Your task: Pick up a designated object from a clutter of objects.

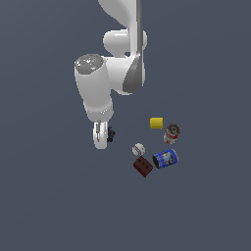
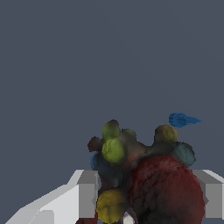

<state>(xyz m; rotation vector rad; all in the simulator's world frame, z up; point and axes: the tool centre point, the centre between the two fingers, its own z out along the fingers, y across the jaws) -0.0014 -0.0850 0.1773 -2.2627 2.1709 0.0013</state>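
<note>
Exterior view: the white arm reaches down to the gripper, whose fingers point at the grey surface. The dark lumpy thing sits against the fingers, on the side facing the white ball. The rest of the clutter lies well apart from the gripper: red-brown block just beside the ball, blue labelled can next to the block, red-white can and yellow cylinder beyond the ball.

Wrist view: the dark lumpy thing, with yellow-green, blue and dark red bulges, fills the gap between the two fingers, which pinch it from either side. A tiny blue cone-like piece lies just beyond it.
</note>
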